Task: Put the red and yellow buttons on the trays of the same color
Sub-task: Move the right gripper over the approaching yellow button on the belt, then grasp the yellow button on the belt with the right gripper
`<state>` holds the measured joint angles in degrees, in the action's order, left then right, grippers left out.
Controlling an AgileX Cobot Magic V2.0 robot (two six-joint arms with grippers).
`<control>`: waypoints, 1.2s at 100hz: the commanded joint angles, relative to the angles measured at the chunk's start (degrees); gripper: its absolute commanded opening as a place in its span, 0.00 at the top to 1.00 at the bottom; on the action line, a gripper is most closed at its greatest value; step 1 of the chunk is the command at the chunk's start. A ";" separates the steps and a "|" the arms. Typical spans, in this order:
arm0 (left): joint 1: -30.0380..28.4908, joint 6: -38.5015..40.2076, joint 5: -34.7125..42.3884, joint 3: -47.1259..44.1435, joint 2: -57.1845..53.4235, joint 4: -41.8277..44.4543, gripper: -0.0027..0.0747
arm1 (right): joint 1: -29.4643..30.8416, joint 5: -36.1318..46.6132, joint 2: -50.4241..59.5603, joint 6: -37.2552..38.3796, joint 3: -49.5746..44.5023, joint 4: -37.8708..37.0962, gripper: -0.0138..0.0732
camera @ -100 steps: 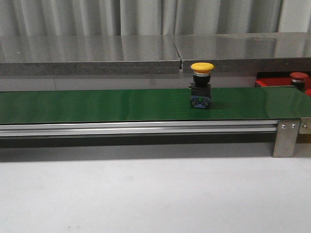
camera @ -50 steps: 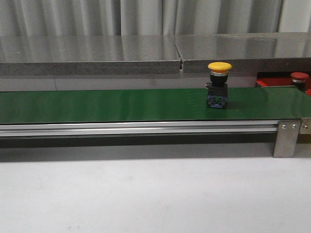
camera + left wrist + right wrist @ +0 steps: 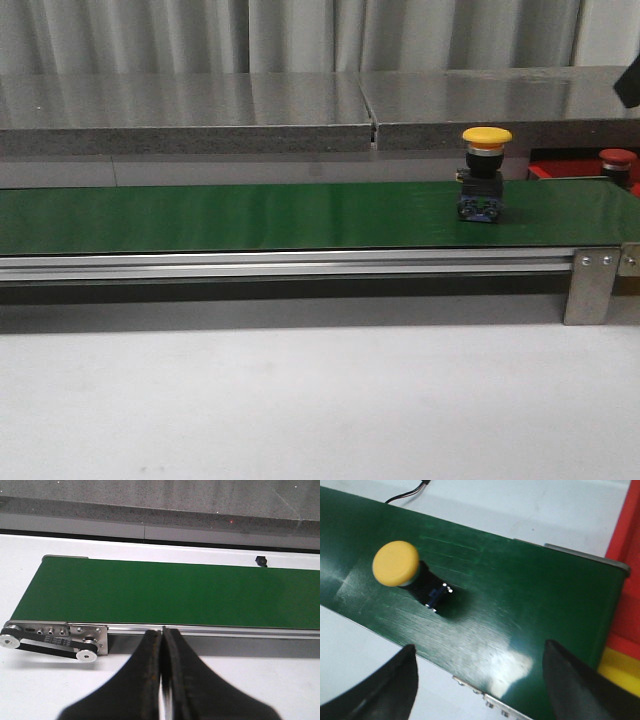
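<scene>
We see the yellow button [image 3: 486, 173] standing upright on the green belt [image 3: 250, 215], toward its right end, near the red tray [image 3: 626, 580]. Our right end effector [image 3: 477, 680] moves in spread wide from up and to the right of it, ready to straddle it; our left end effector [image 3: 163, 680] is pressed closed, idle in front of the belt.

Backdrop and bench – front view.
Pale grey curtain [image 3: 200, 35] hangs in vertical folds across the back. Below it, a long grey speckled shelf [image 3: 180, 110] with a glossy top – two slabs meeting at a narrow seam right of centre. White tabletop [image 3: 300, 400] fills the foreground, evenly lit, matte, a few faint specks.
</scene>
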<state>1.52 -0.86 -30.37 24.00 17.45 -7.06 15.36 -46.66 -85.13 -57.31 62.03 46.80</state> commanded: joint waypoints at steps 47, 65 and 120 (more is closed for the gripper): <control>0.39 0.10 4.17 1.53 0.44 -0.89 0.99 | -11.07 12.33 -5.23 -2.74 0.98 0.08 0.23; 0.39 0.10 4.17 1.53 0.44 -0.89 0.99 | -11.75 15.22 -7.43 -2.77 0.98 0.14 0.23; 0.39 0.10 4.17 1.53 0.44 -0.89 0.99 | -11.82 20.42 -8.61 -6.59 0.98 1.43 0.76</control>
<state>1.52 -0.86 -30.37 24.00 17.45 -7.28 3.51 -27.14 -96.15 -63.30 61.81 46.38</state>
